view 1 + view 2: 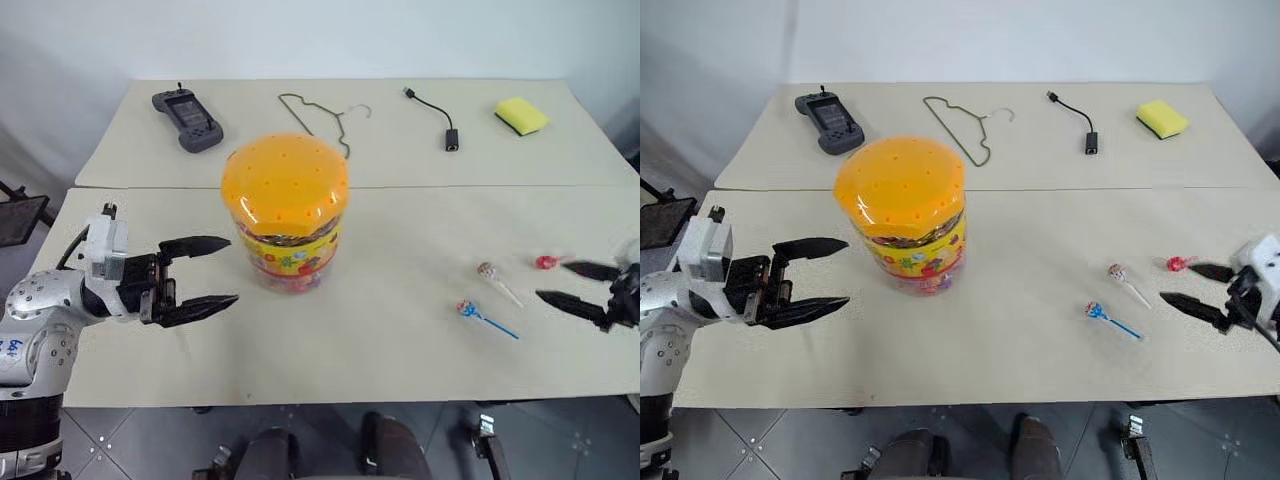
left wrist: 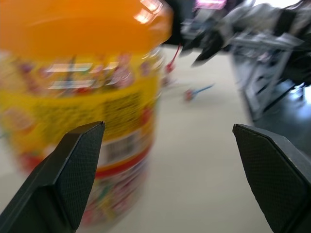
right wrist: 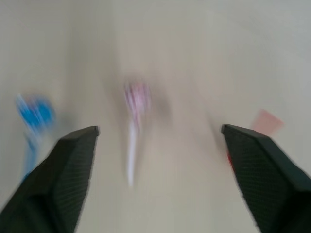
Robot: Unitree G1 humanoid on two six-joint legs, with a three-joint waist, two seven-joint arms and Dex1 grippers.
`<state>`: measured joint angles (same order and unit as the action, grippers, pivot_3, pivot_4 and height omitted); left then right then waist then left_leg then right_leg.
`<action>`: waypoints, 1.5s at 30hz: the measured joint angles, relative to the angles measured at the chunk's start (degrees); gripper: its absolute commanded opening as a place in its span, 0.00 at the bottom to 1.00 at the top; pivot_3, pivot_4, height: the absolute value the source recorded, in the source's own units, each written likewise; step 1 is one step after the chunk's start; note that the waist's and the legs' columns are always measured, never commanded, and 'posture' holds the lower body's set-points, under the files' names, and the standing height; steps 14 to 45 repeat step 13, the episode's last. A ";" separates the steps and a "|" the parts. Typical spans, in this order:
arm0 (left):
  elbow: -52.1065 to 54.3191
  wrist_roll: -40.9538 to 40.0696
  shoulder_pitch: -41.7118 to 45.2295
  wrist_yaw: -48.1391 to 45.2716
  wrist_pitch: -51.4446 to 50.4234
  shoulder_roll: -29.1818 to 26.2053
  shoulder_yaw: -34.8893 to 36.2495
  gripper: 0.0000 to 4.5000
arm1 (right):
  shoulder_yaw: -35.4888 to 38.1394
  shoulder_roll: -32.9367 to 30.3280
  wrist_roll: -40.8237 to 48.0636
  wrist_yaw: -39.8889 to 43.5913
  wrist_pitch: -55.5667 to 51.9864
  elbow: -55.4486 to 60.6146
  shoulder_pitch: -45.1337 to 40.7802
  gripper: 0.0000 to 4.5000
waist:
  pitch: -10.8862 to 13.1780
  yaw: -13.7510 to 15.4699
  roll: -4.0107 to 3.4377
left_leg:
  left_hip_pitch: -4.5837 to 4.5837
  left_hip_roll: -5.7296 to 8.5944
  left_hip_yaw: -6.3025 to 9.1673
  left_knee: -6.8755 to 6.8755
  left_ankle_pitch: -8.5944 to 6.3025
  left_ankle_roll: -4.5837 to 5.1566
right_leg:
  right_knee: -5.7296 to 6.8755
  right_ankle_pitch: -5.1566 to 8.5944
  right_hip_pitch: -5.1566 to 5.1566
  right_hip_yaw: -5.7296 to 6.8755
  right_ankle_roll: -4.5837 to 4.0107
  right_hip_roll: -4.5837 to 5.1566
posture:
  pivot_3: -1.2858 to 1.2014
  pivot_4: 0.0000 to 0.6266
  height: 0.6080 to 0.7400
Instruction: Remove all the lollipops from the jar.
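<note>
We see the right gripper (image 1: pixel 578 285) cut off by the frame edge in the left eye view, its wrist out of frame. In its wrist view the lollipops smear: the blue lollipop (image 3: pixel 35 112) and the pale lollipop (image 3: pixel 136 99) lose detail. We cannot read the label on the jar (image 2: pixel 82 121).

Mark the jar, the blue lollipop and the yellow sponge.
jar (image 1: pixel 285 180), left eye view, on its orange lid.
blue lollipop (image 1: pixel 466 309), left eye view, on its wrapped head.
yellow sponge (image 1: pixel 521 115), left eye view, on its top face.
</note>
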<state>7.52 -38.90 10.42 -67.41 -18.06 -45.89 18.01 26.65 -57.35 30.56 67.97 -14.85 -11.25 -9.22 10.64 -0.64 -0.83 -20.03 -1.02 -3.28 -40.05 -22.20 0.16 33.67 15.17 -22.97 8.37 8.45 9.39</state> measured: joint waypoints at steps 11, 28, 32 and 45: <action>-3.24 12.54 -9.15 11.69 10.61 5.77 1.86 1.00 | -21.36 15.66 0.87 0.13 2.36 22.59 -7.57 1.00 | -0.05 0.85 0.12 | -0.07 0.07 0.16 -0.01 -0.02 -0.01 | 0.02 -0.02 -0.04 0.04 0.03 0.04 | 0.52 0.24 1.00; -3.12 14.14 -9.96 15.46 11.40 8.84 1.43 1.00 | -26.69 18.90 -3.80 0.43 6.70 18.16 -7.36 1.00 | 0.00 1.41 0.24 | -0.17 0.08 0.20 -0.09 -0.01 0.00 | 0.03 -0.02 -0.07 0.05 0.04 0.04 | 0.52 0.24 1.00; -3.12 14.14 -9.96 15.46 11.40 8.84 1.43 1.00 | -26.69 18.90 -3.80 0.43 6.70 18.16 -7.36 1.00 | 0.00 1.41 0.24 | -0.17 0.08 0.20 -0.09 -0.01 0.00 | 0.03 -0.02 -0.07 0.05 0.04 0.04 | 0.52 0.24 1.00; -3.12 14.14 -9.96 15.46 11.40 8.84 1.43 1.00 | -26.69 18.90 -3.80 0.43 6.70 18.16 -7.36 1.00 | 0.00 1.41 0.24 | -0.17 0.08 0.20 -0.09 -0.01 0.00 | 0.03 -0.02 -0.07 0.05 0.04 0.04 | 0.52 0.24 1.00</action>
